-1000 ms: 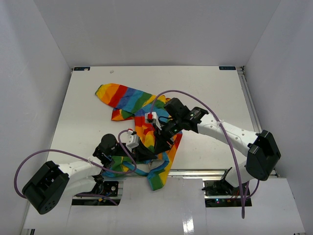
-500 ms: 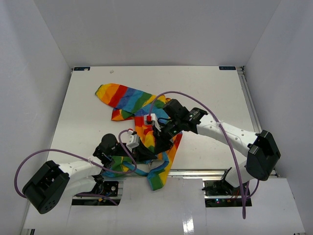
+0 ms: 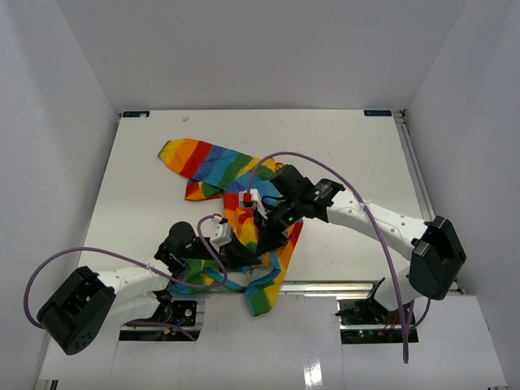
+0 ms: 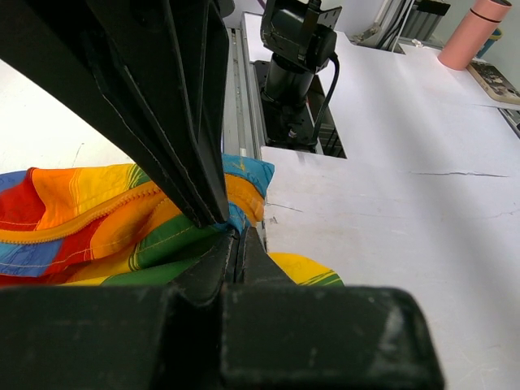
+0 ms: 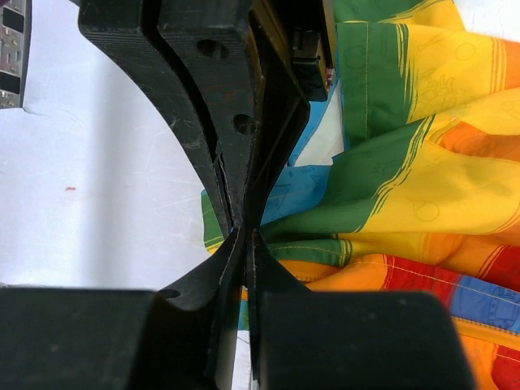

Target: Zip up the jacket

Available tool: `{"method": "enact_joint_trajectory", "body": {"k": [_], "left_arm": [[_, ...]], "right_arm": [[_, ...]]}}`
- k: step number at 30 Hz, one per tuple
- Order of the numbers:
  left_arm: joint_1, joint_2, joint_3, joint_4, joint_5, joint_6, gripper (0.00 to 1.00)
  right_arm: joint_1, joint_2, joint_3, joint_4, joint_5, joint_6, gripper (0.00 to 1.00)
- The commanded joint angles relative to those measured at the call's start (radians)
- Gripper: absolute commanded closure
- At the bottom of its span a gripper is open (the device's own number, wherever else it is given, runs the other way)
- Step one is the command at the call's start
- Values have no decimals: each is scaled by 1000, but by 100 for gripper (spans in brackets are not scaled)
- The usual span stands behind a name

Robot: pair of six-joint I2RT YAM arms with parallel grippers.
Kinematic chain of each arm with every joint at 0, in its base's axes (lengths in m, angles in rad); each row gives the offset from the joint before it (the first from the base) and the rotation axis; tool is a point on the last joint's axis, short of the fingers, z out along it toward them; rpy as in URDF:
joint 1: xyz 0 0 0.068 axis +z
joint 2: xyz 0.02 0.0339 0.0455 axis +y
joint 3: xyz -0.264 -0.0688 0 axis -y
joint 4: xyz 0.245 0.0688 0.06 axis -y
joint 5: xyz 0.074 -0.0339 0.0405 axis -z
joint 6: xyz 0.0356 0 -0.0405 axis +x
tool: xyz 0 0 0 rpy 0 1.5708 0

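The rainbow-striped jacket (image 3: 203, 162) lies crumpled mid-table, one sleeve reaching to the far left and its lower part hanging over the near edge. My left gripper (image 3: 250, 253) is shut on the jacket's light-blue trimmed edge, as the left wrist view (image 4: 236, 234) shows, with striped fabric (image 4: 97, 219) beside it. My right gripper (image 3: 269, 232) comes down from the right and is shut on the jacket fabric (image 5: 406, 179), its tips (image 5: 244, 234) almost touching the left gripper's fingers (image 5: 213, 89). The zipper slider is hidden.
A metal rail (image 3: 349, 286) runs along the table's near edge. The right arm's base (image 4: 296, 49) stands to the right of the hanging fabric. A pink cylinder (image 4: 479, 32) stands far off the table. Purple cables loop from both arms.
My right gripper has closed. The left arm and the jacket have barely moved.
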Motion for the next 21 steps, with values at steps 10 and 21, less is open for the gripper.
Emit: {"method": "enact_joint_trajectory", "body": {"k": [10, 21], "left_arm": [[-7, -55, 27, -47, -43, 28, 100], [-8, -91, 23, -66, -92, 18, 100]], "right_arm": [[-20, -67, 3, 132, 167, 131, 92], [-122, -144, -148, 450, 426, 503, 92]]}}
